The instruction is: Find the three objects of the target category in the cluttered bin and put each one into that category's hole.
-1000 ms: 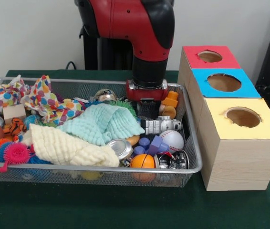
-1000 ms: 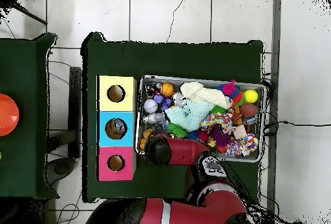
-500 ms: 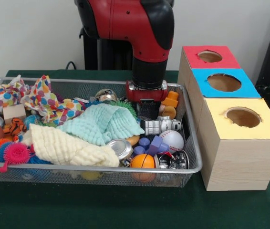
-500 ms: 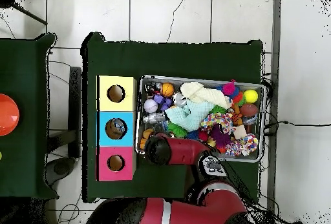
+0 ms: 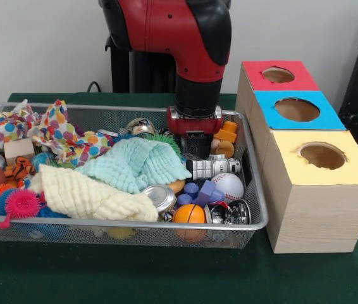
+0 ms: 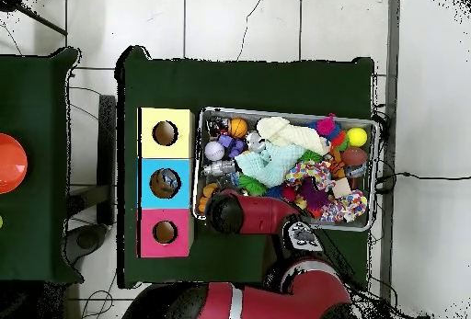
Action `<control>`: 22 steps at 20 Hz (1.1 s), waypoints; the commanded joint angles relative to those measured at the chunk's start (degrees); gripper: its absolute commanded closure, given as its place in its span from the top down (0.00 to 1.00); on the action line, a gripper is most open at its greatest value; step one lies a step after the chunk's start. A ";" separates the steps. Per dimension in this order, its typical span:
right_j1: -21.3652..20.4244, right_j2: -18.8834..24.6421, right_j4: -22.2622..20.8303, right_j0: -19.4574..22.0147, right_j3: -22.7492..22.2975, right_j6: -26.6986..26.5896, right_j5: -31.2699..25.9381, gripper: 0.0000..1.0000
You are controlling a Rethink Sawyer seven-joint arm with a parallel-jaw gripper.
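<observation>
Nothing much has moved since the earlier frames; the arm (image 5: 195, 57) sits in the same spot over the right end of the wire bin (image 5: 255, 209). Its hand (image 5: 195, 144) dips behind the mint cloth (image 5: 135, 163) and the robot figure (image 5: 212, 167), so honestly can't tell if it's wide or narrow. Overhead, the arm covers that corner of the bin too. Lots of toys are buried under the yellow cloth (image 5: 90, 196). Boxes with the red hole (image 5: 278, 75), blue hole (image 5: 297, 109) and yellow hole (image 5: 322, 154) stand just beside the bin.

bin (image 5: 255, 190): we see wire mesh, crammed with toys and cloths
boxes (image 5: 318, 183): red, blue, yellow-topped, just beside it
</observation>
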State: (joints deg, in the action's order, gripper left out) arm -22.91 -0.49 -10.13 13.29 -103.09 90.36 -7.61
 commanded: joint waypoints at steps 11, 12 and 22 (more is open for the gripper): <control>0.94 1.98 -1.18 1.45 6.02 3.24 -5.64 1.00; 0.69 1.88 -1.22 1.45 6.04 3.12 -5.85 1.00; -0.27 2.30 -1.70 1.88 5.94 2.85 -6.41 1.00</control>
State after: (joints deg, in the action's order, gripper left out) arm -23.24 -0.52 -10.14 13.43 -102.42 90.36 -9.81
